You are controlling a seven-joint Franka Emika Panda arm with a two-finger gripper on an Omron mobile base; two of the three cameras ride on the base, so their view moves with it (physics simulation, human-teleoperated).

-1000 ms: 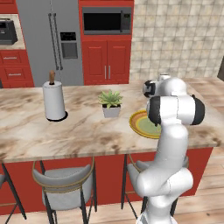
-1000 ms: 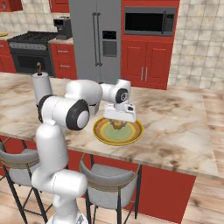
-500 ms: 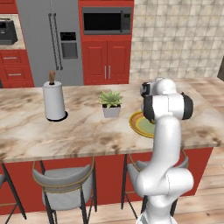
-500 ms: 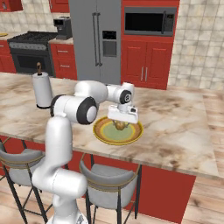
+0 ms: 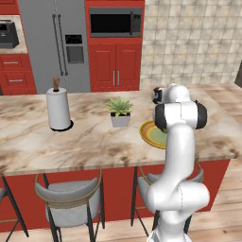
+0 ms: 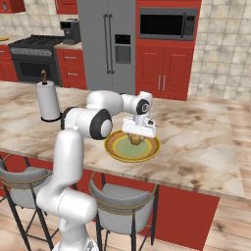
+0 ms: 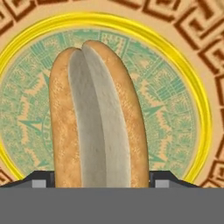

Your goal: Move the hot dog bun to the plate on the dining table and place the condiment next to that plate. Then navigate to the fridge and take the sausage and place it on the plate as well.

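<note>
Marble bench: my gripper (image 6: 138,135) is over the plate (image 6: 152,151), pinching the hot dog bun (image 7: 94,118); release next.

Dining table (image 5: 94,142) carries plate (image 6: 147,152), potted plant (image 5: 120,112), paper towel roll (image 5: 58,108).

**Three viewpoints around the gripper**

Left base view: from behind and left of the gripper (image 6: 138,133), facing forward and down across the dining table (image 5: 85,142) toward the fridge (image 5: 56,42). Right base view: same table, fridge and plate (image 6: 147,153), from behind-right. Hand view: pressed close, looking straight along the gripper at bun (image 7: 96,118) and plate.
</note>
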